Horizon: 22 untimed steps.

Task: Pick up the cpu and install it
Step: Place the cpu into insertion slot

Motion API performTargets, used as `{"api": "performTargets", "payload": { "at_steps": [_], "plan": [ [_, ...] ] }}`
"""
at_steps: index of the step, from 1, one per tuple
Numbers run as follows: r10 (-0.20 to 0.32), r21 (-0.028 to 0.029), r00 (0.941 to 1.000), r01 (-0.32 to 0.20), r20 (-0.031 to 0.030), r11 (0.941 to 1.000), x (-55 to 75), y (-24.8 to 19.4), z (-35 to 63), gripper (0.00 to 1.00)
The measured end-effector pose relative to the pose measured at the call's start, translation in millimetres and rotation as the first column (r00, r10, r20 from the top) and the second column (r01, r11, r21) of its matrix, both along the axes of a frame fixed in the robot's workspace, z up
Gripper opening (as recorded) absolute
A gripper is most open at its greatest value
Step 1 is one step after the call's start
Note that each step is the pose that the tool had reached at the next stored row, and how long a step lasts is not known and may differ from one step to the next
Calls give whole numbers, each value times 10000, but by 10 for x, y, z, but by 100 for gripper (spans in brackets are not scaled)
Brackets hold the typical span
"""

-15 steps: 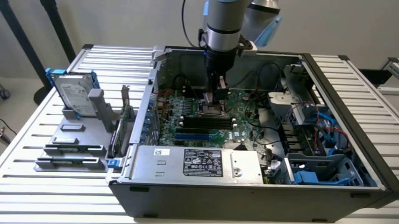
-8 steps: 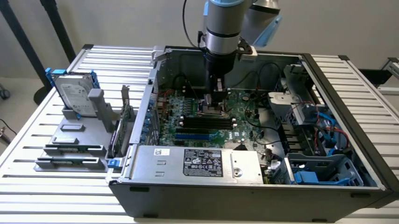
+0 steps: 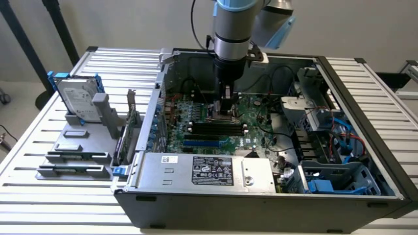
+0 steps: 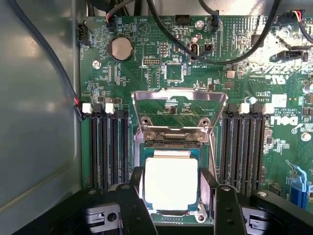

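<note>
Exterior view: arm drops into open computer case (image 3: 261,200), gripper (image 3: 224,115) low over motherboard (image 3: 251,137).
Wrist view, up close: cpu (image 4: 171,188) lies flat in socket, gripper astride it, close on two opposite edges. Clamped on it or let go: cannot tell. Metal retaining frame (image 4: 180,95) flipped up beyond the chip.
Case on slatted white table (image 3: 58,196). Hard drive (image 3: 75,100) upright in grey rack (image 3: 75,156) at exterior view's left. Pale wall (image 3: 130,24) behind.
</note>
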<state>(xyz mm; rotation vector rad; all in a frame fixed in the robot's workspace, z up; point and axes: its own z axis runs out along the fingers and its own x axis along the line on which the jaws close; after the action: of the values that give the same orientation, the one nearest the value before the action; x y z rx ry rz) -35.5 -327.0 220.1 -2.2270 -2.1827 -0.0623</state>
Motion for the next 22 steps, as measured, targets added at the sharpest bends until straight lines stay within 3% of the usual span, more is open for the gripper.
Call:
{"api": "performTargets", "payload": {
  "at_steps": [7, 22],
  "plan": [
    [-2, 50, 10000, 2, 16, 10000, -15, -68, -12, 55],
    [-1, 123, 9999, -1, 121, 9999, -53, -69, -105, 55]
  ]
}}
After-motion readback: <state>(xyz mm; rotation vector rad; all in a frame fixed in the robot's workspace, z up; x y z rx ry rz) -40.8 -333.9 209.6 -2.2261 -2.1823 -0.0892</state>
